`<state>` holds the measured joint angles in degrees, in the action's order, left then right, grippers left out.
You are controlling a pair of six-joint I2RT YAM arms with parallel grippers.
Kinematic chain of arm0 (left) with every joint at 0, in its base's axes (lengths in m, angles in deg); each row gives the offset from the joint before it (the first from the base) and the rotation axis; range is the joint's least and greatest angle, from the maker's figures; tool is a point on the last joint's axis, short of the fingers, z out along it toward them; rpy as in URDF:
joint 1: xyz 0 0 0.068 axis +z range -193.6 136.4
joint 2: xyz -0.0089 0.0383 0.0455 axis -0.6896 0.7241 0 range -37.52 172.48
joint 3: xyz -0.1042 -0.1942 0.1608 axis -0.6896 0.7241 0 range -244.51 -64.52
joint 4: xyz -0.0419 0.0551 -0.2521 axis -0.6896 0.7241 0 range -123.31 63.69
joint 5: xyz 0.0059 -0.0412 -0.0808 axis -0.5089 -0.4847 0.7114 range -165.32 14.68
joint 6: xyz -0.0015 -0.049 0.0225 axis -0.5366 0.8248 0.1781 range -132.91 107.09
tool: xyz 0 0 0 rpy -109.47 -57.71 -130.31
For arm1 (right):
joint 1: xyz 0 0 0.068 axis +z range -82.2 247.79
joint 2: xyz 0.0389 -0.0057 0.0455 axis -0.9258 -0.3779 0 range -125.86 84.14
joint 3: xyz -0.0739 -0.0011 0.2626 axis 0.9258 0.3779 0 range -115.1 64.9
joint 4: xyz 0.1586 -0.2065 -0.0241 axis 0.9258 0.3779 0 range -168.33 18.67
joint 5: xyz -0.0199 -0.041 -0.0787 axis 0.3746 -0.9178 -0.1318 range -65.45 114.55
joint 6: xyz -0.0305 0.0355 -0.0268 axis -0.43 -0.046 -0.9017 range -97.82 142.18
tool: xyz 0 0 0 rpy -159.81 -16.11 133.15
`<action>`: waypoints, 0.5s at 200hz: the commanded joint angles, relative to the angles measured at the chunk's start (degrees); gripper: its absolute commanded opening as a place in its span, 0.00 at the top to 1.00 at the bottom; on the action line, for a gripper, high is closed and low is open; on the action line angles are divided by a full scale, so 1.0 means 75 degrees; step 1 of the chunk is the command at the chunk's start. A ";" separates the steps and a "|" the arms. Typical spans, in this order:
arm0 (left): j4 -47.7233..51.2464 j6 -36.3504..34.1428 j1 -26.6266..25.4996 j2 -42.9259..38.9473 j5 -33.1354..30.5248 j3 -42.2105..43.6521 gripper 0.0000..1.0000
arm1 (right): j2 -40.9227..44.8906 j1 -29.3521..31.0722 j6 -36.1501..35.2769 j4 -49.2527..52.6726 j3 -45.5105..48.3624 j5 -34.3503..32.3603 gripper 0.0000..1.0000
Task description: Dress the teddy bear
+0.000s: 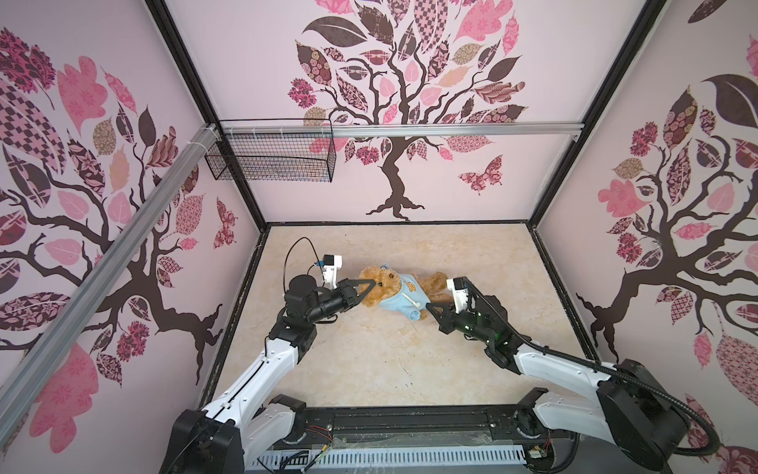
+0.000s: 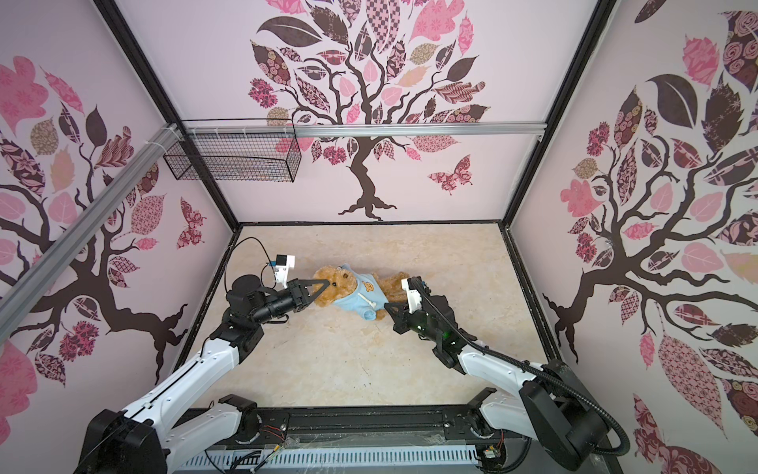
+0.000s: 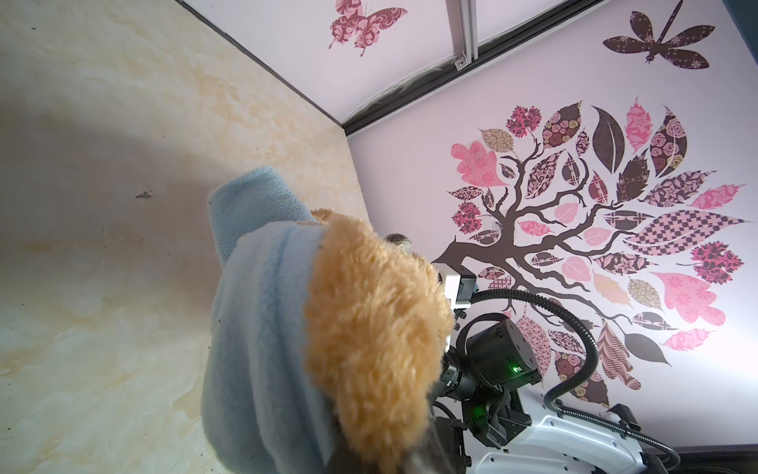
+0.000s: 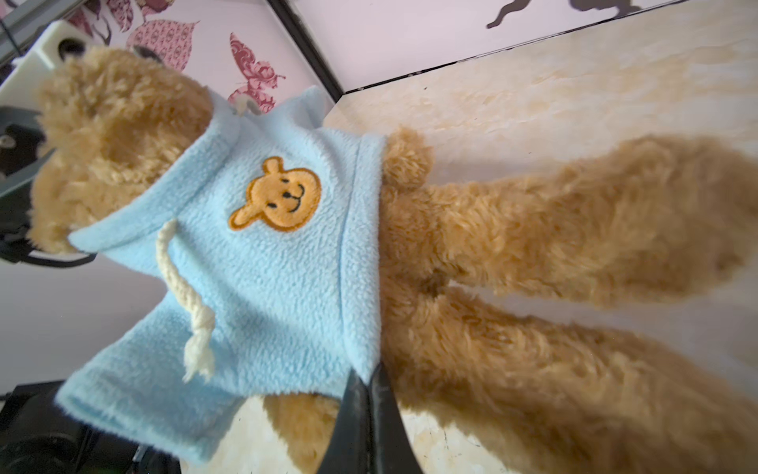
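Slippage looms: with the right gripper pinching the hem of the blue hoodie and the left gripper pressed shut at the head of the teddy bear, any opposed tug could strip either hold.

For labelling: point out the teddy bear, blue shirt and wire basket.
teddy bear [image 1: 389, 287]: in a top view, head.
blue shirt [image 4: 287, 279]: right wrist view, chest.
wire basket [image 1: 275, 162]: in a top view, front mesh.

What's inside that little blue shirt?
The bear fills the shirt: head out of the collar, legs out of the hem. Its chest is covered, and whether its arms are in the sleeves cannot be told.
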<state>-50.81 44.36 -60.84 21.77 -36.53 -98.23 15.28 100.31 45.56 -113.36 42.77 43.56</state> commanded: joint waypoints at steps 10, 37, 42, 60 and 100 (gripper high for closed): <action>0.0180 -0.0756 -0.0348 -0.0226 -0.0747 -0.0492 1.00 | -0.0698 -0.0159 -0.0509 0.0482 -0.0378 0.1549 1.00; 0.1874 -0.2210 -0.1166 -0.0096 -0.1603 -0.1192 1.00 | -0.1093 -0.0151 -0.0320 0.1605 -0.1016 0.0704 0.89; 0.2115 -0.2373 -0.1181 -0.0058 -0.1634 -0.1283 1.00 | -0.1026 -0.0161 -0.0347 0.1962 -0.1113 0.0282 0.83; 0.2867 -0.3172 -0.1177 -0.0062 -0.1866 -0.1502 1.00 | -0.0430 -0.0163 -0.0729 0.2669 -0.1247 -0.0565 0.67; 0.3233 -0.5774 -0.1197 -0.0264 -0.0791 -0.1767 1.00 | 0.1429 -0.0148 -0.1138 0.2466 -0.1189 -0.0332 0.48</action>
<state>-29.87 18.11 -69.69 21.63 -46.59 -107.08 17.73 99.15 39.83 -95.59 35.36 42.11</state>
